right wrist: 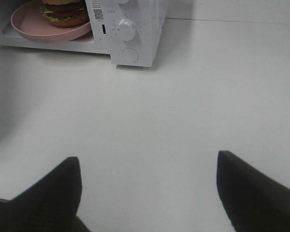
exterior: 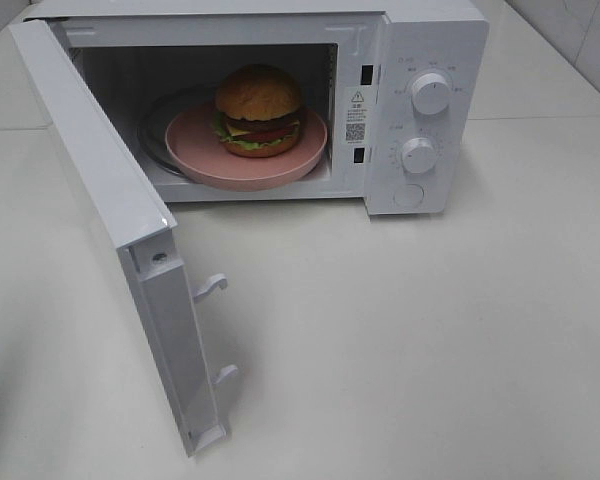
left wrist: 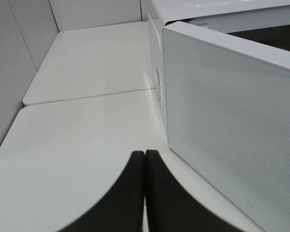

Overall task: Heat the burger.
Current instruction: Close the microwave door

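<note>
**Arms.** Neither arm appears in the high view. The wrist cameras give the only evidence.

- The left gripper has its two dark fingers pressed together along their length, with nothing between them. It sits well above the white table, close beside the outer face of the microwave door. Whether it touches the door cannot be determined.
- The right gripper has its fingers spread wide, with bare table between them and nothing in its hold. It points towards the front of the microwave from well back and is in contact with nothing.

**Containers and contents.**

- The microwave stands on the table with its door swung fully open on its left-hand hinge.
- Two latch hooks project from the door's free edge.
- Inside the cavity lies a pink plate, its front rim near the opening.
- The burger sits upright on the plate, roughly centred. Bun, lettuce, cheese, tomato and patty are visible. It lies wholly within the cavity.
- The control panel on the right carries an upper knob, a lower knob and a round button. Their settings are too small to read.
</note>
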